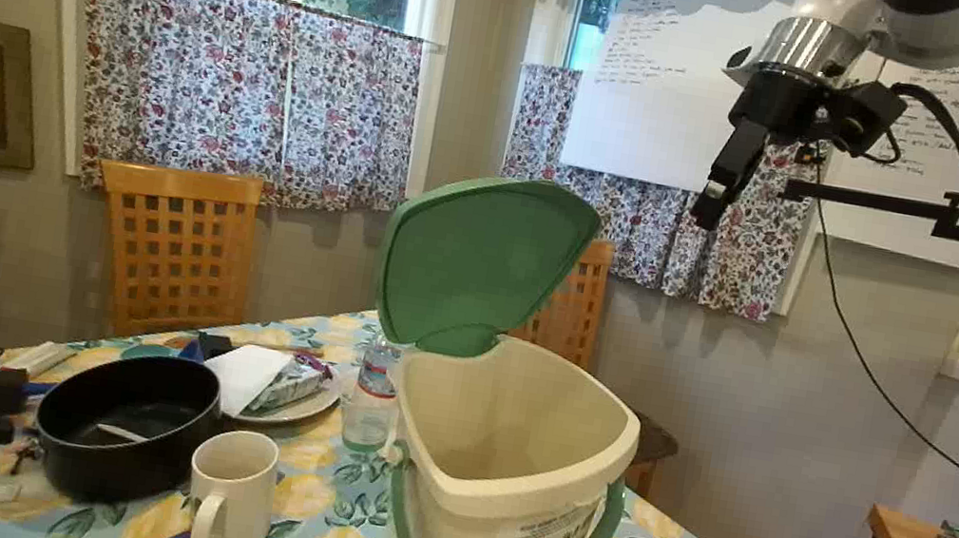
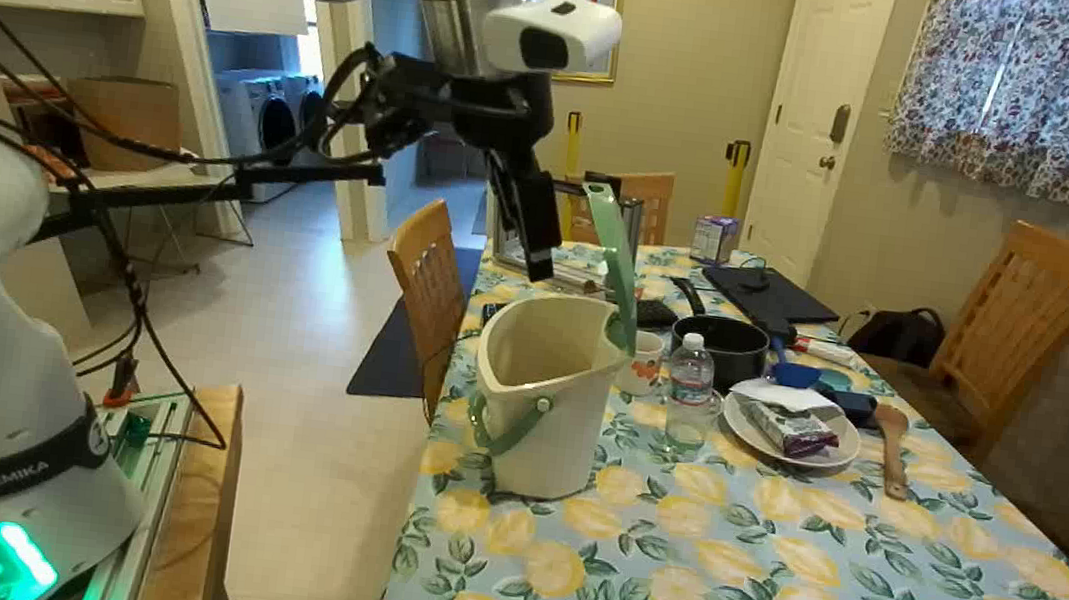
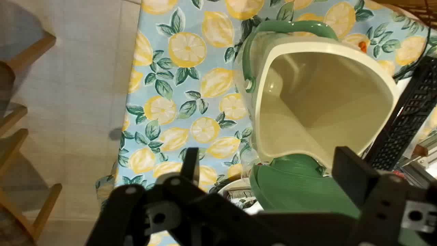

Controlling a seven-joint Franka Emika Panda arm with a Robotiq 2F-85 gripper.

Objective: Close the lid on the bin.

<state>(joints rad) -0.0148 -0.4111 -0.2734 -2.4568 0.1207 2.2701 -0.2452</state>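
Note:
The bin (image 1: 440,518) is a cream-white tub with a green handle, standing upright on the lemon-print tablecloth. It shows in the other views too, at its side (image 2: 563,444) and at its rim (image 3: 321,48). The green lid (image 1: 481,260) stands raised, hinged at the bin's rim. It is seen nearly edge-on in an exterior view (image 2: 618,259) and partly in the wrist view (image 3: 300,188), where the gripper hides its far part. My gripper (image 3: 271,167) is open, with nothing between its fingers. It hangs above the bin's opening, beside the lid and apart from it (image 2: 540,266).
A black pan (image 1: 123,453), white mug (image 1: 248,487), water bottle (image 2: 689,383) and loaded plate (image 2: 843,459) stand near the bin. A keyboard (image 3: 406,123) lies beside it in the wrist view. A wooden chair (image 2: 435,294) stands at the table's edge.

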